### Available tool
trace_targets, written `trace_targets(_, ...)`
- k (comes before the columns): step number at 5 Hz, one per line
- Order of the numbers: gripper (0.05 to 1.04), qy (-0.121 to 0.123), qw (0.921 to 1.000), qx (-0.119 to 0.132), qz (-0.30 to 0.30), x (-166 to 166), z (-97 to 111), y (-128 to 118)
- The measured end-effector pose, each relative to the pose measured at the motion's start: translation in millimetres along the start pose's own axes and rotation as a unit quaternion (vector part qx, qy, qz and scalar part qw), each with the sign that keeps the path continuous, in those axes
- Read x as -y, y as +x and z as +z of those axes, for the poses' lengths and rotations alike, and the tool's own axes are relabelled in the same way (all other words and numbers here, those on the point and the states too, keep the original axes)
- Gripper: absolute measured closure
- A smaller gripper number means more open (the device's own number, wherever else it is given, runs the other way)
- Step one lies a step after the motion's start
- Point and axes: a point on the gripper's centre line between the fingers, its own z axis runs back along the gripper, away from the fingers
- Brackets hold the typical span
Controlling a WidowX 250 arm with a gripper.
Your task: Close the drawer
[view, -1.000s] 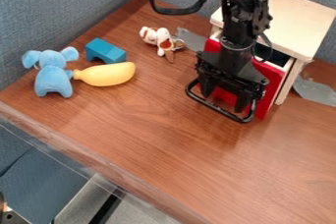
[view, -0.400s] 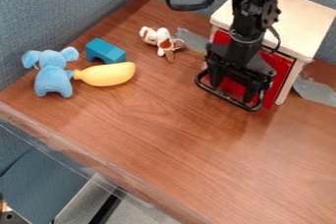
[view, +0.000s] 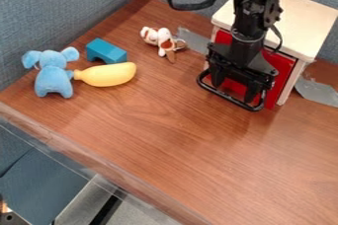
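Spotter: Where's the drawer, and what's your claw doing?

Me: The red drawer front (view: pixel 280 66) looks flush with the wooden cabinet (view: pixel 300 24), at the right of my camera view. I judge it shut, or within a hair of it. My claw (view: pixel 233 92) hangs right in front, fingers spread, red visible between them.

Spotter: So what could bite you?

Me: Backing out, mostly. A black loop (view: pixel 224 97) runs around the fingertips, and I can't tell whether it's the drawer's handle or part of my own rig. If it's the handle, a finger could catch it and drag the drawer open again. Pushing on too hard could shove the whole cabinet back, or skew the drawer if I lean off-centre. I'd also mind the slack cable (view: pixel 191 7) beside the arm.

Spotter: And the surroundings?

Me: Brown wood-grain counter (view: pixel 151 140), with grey patches (view: pixel 318 92) lying by the cabinet. Blue-grey fabric partitions (view: pixel 59 17) wall in the back and left. Over left sit a blue elephant toy (view: pixel 53 78), a yellow plush (view: pixel 107 75) and a blue block (view: pixel 105 51); a brown-and-white plush (view: pixel 161 39) lies nearer the cabinet, so I'd retreat clear of it.
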Motion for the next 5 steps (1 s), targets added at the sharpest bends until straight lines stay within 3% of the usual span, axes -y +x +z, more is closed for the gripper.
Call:
trace_targets(2,0.085,-0.011,0.9999,-0.006,-0.003,1,5,-12)
trace_targets(5,0.085,-0.037,0.9991,0.018,0.001,2,47,-13)
